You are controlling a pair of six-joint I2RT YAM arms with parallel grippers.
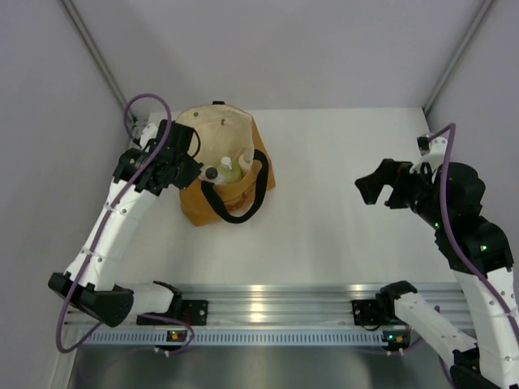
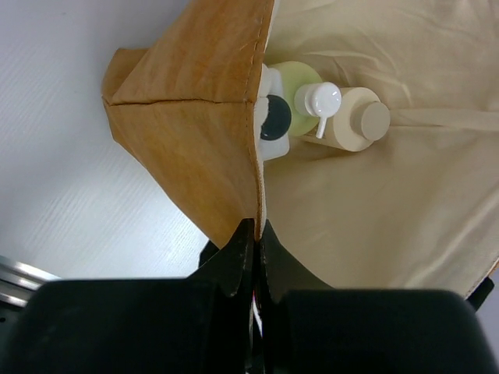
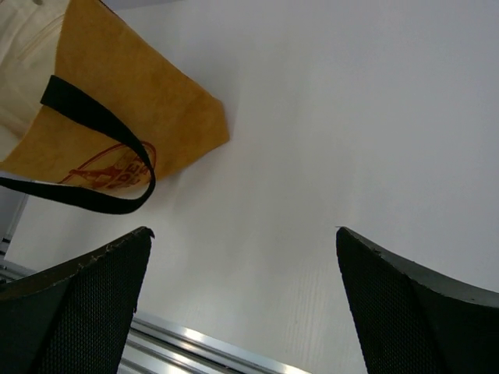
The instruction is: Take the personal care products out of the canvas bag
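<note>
Nothing's out yet, far as I can tell. The canvas bag sits near the desk's far left corner, with the left fingers pinched on its rim. The right fingers are spread apart over the right side, holding nothing. Inside I count three products: one black-capped bottle, one yellow-green bottle and one cream jar. I can't see a fourth.

Overhead looks straight down; nearer wrist views share canvas bag.
</note>
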